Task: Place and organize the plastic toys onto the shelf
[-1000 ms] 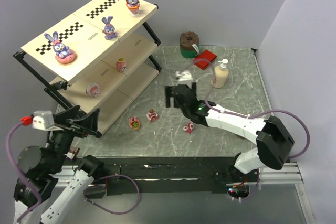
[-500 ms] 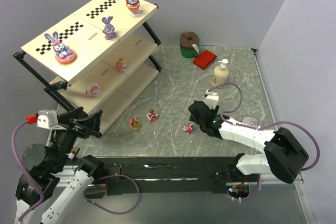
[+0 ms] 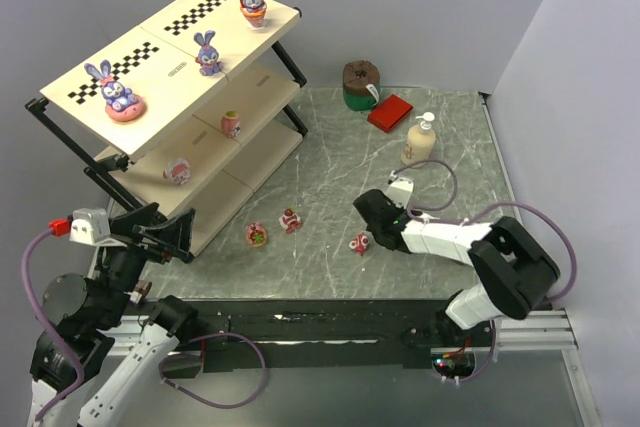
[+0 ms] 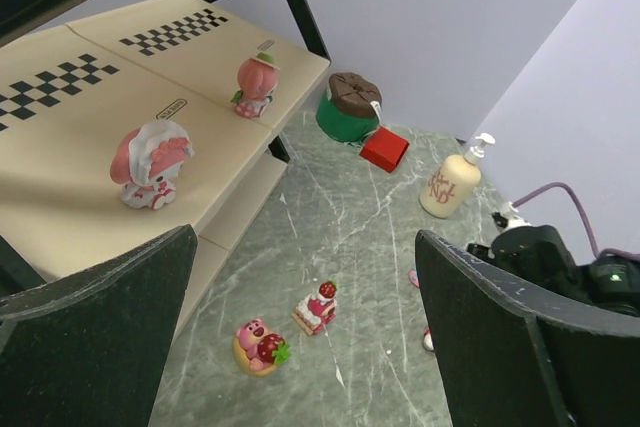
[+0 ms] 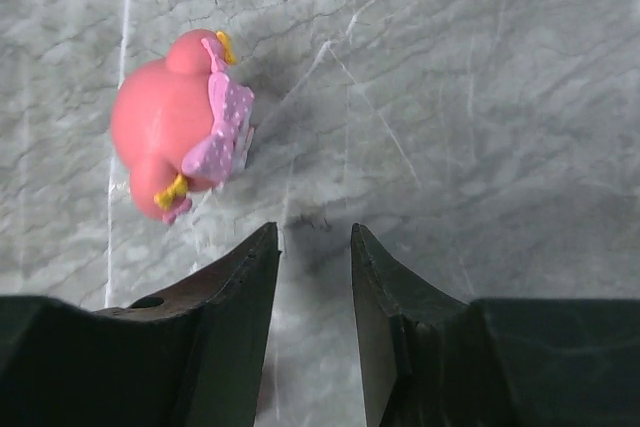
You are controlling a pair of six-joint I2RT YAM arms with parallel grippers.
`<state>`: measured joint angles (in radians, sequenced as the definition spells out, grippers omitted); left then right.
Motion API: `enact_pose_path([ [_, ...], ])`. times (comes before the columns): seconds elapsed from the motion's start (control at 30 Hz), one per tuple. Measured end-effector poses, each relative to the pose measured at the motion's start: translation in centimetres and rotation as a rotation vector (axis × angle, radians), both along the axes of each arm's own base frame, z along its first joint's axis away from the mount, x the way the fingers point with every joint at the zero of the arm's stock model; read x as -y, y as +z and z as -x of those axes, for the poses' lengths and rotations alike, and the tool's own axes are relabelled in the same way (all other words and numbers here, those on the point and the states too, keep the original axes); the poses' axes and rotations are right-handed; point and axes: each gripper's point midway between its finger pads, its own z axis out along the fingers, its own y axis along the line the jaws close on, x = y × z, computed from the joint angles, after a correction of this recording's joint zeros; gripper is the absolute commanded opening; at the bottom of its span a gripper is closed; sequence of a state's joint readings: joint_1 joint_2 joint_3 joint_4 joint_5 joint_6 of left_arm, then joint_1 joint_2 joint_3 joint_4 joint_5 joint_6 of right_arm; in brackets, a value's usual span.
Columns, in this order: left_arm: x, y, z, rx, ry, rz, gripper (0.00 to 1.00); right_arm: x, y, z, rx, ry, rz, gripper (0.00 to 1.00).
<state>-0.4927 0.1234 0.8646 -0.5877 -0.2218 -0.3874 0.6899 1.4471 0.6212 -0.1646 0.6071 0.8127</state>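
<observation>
At the near edge of the grey marble table [image 3: 330, 172], the left gripper [image 3: 160, 235] is held wide open and empty, raised beside the low front corner of the shelf [image 3: 165, 87]. Further in, the right gripper [image 5: 312, 247] is set close over the tabletop, its jaws parted by only a narrow gap with nothing caught between them. A round pink toy [image 5: 178, 122] with a dotted bow is seen lying just beside one fingertip, outside the gap. Two more toys, a bear-and-strawberry piece [image 3: 257, 235] and a cake slice [image 3: 291, 220], are left on the table near the shelf's foot. On the middle board, a pink hooded figure [image 3: 177, 171] and a peach-headed figure [image 3: 232, 124] are stood well apart. Three purple bunnies [image 3: 208, 53] are spread along the checkered top board. At the far side, a pump bottle [image 3: 420, 141], a red box [image 3: 390, 112] and a green tin [image 3: 361, 84] are grouped.
</observation>
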Motion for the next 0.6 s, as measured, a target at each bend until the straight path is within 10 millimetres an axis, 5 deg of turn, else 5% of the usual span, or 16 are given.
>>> enact_pose_path([
  [0.43,0.1,0.1,-0.1,0.000,0.001,-0.001,0.96,-3.7,-0.5,-4.1,-0.023,0.053,-0.019,0.45],
  [0.6,0.1,0.1,-0.1,0.001,0.001,0.000,0.96,-4.4,-0.5,-5.0,-0.026,0.069,-0.027,0.60],
])
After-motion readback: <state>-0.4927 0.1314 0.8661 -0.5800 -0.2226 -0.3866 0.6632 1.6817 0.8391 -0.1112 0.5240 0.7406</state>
